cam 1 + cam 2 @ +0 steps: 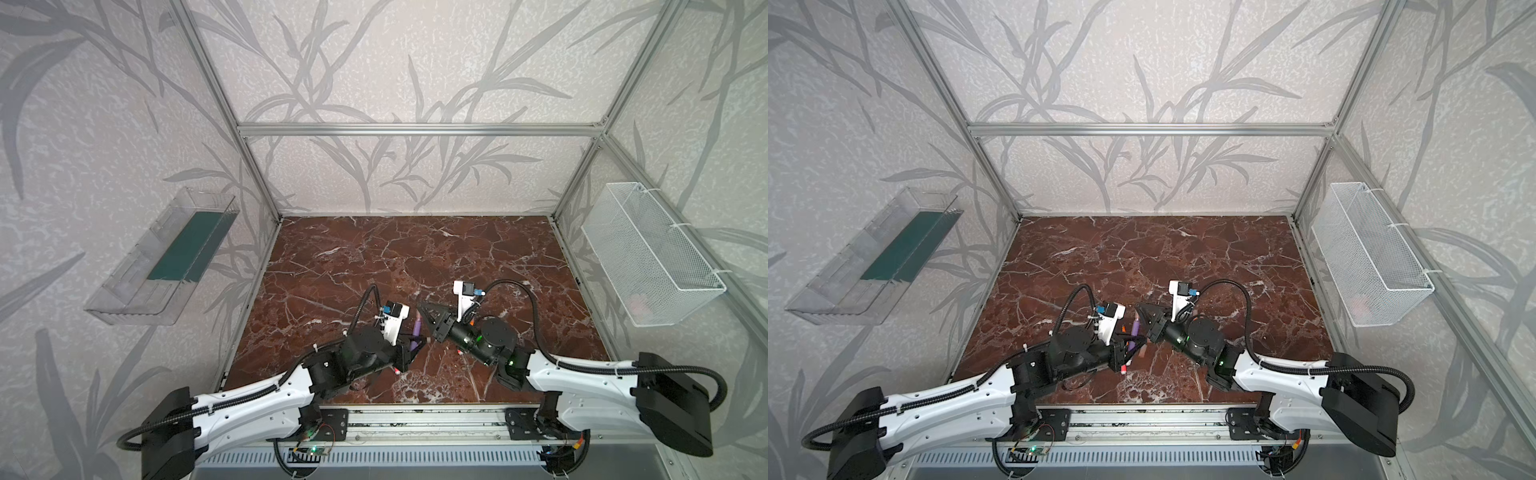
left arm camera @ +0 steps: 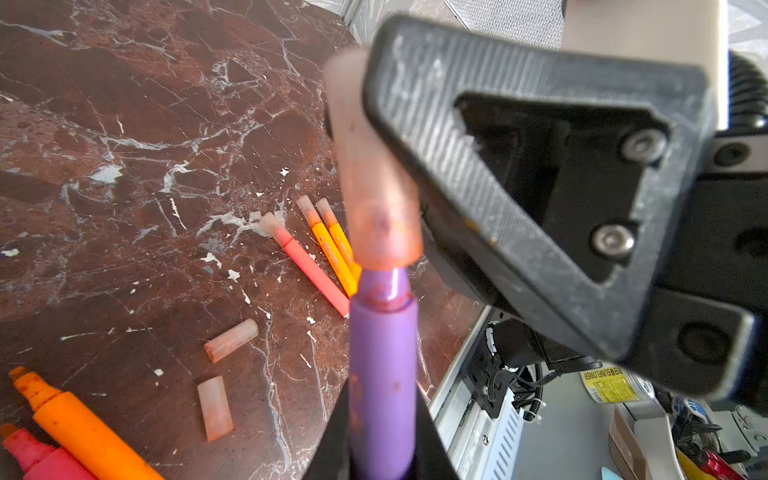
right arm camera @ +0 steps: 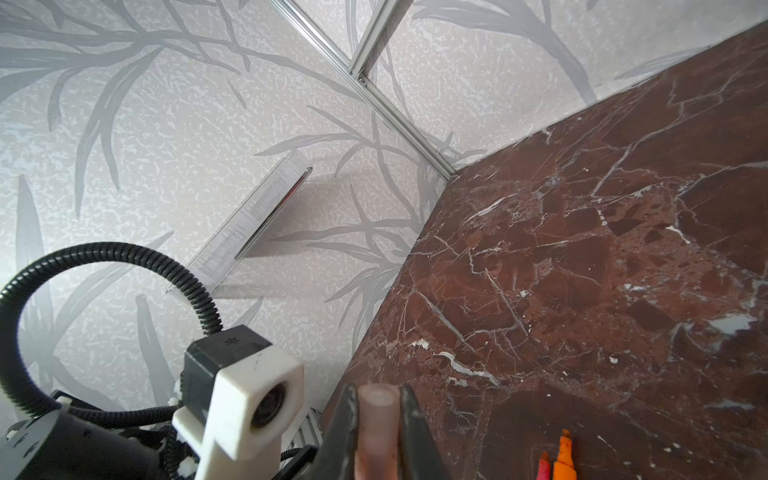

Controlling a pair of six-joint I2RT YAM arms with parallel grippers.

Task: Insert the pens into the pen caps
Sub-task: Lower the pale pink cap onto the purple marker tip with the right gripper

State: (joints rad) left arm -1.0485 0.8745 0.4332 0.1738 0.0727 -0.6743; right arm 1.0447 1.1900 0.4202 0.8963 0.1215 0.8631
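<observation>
My left gripper (image 2: pixel 382 419) is shut on a purple pen (image 2: pixel 382 374) whose tip points up and away. My right gripper (image 3: pixel 379 401) is shut on a pale pink pen cap (image 3: pixel 378 432). In the left wrist view that cap (image 2: pixel 374 199) sits over the pen's tip, with the purple neck still showing below its rim. In both top views the grippers (image 1: pixel 415 347) (image 1: pixel 424 309) meet above the table's front middle. Two loose caps (image 2: pixel 231 340) (image 2: pixel 215 407) lie on the marble. An uncapped orange pen (image 2: pixel 83 432) and a pink-red pen (image 2: pixel 29 457) lie beside them.
Three capped pens lie together on the table: a pink one (image 2: pixel 307 266) and two orange ones (image 2: pixel 332 249). A clear bin (image 1: pixel 166 257) hangs on the left wall and a white wire basket (image 1: pixel 648 253) on the right wall. The metal rail (image 1: pixel 415 424) runs along the front edge.
</observation>
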